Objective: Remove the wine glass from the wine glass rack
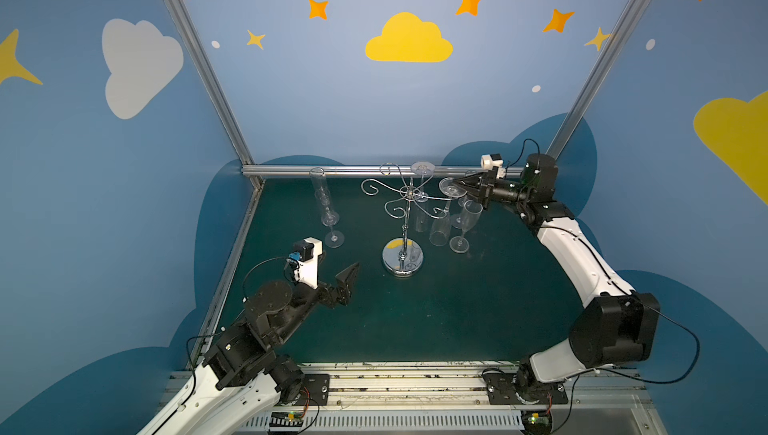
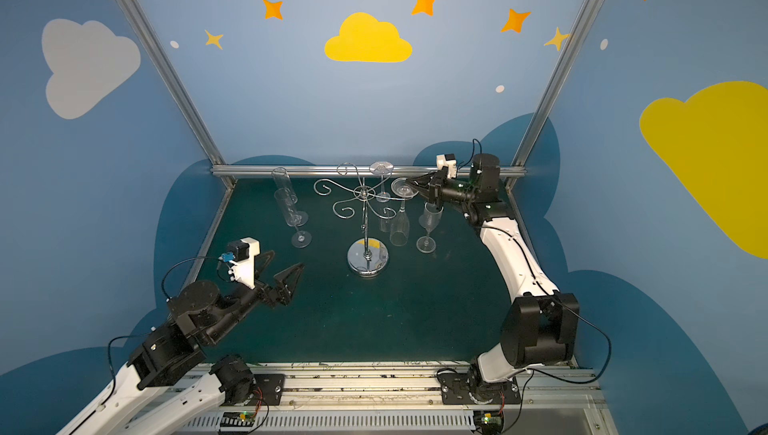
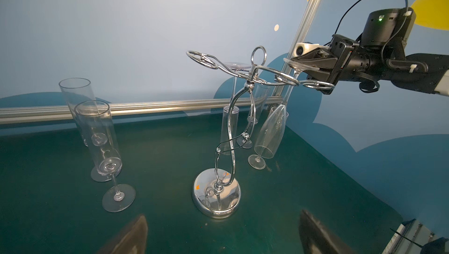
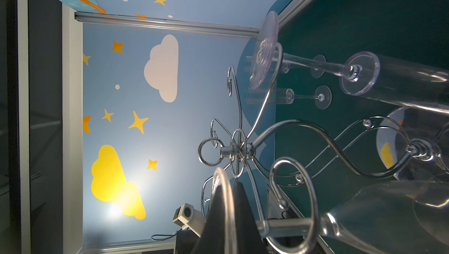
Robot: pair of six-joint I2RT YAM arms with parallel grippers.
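Your right end effector [image 1: 457,182] grips the hanging wine glass [image 1: 440,229] by its foot, at the wine glass rack [image 1: 395,255] edge; left end effector [image 2: 279,267] released over open surface [image 1: 457,308].

No lettering, label, brand, number or sign is legible on anything in view.

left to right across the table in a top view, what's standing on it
two standing flutes → wine glass rack → two standing flutes; the hanging wine glasses overlap the rack and those flutes, so they are left out
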